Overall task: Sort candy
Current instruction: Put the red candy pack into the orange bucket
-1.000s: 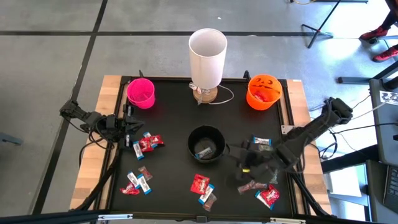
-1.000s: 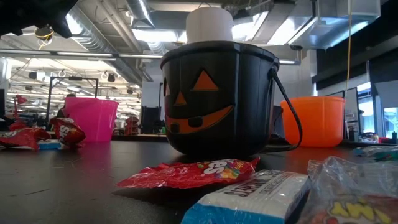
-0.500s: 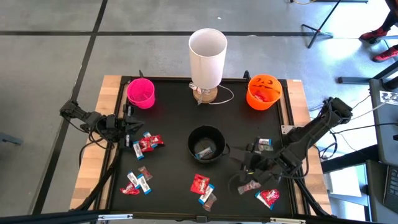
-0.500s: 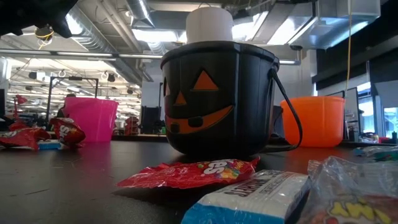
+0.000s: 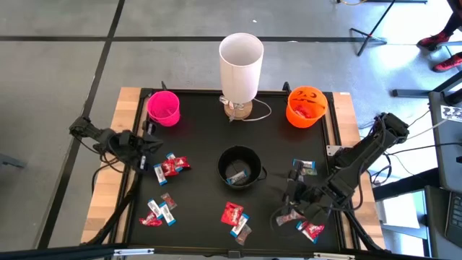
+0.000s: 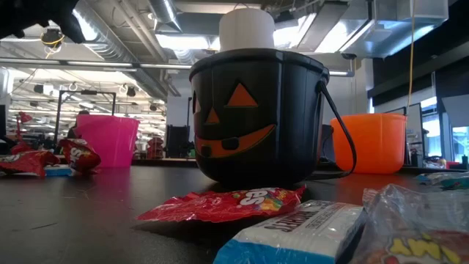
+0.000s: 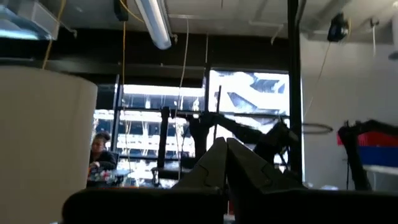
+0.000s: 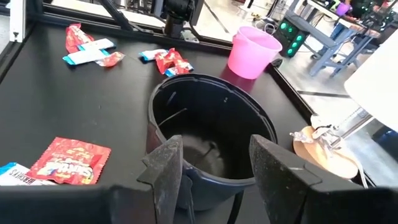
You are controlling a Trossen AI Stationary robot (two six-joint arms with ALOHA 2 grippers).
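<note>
Wrapped candy lies scattered on the black table top. Red packets (image 5: 173,166) and a mixed cluster (image 5: 159,211) lie on the left, and a red packet (image 5: 232,212) with a blue-white bar (image 5: 238,225) near the middle. On the right are a blue-white bar (image 5: 304,167), a brownish wrapper (image 5: 289,217) and a red packet (image 5: 312,230). My right gripper (image 5: 287,204) is open and low, right beside the brownish wrapper, facing the black pumpkin bucket (image 8: 211,134). My left gripper (image 5: 157,144) is shut and waits at the left edge.
The black pumpkin bucket (image 5: 240,167) stands mid-table with candy inside. A pink cup (image 5: 164,108) is at the far left, an orange pumpkin bucket (image 5: 306,106) at the far right, and a tall white cylinder (image 5: 241,58) between them at the far edge. A raised rim (image 5: 334,137) borders the table.
My right gripper has moved toward the table's near edge, from beside the blue-white bar down to the brownish wrapper, and stayed open. The blue-white bar near it now lies uncovered. The candy has kept its place.
</note>
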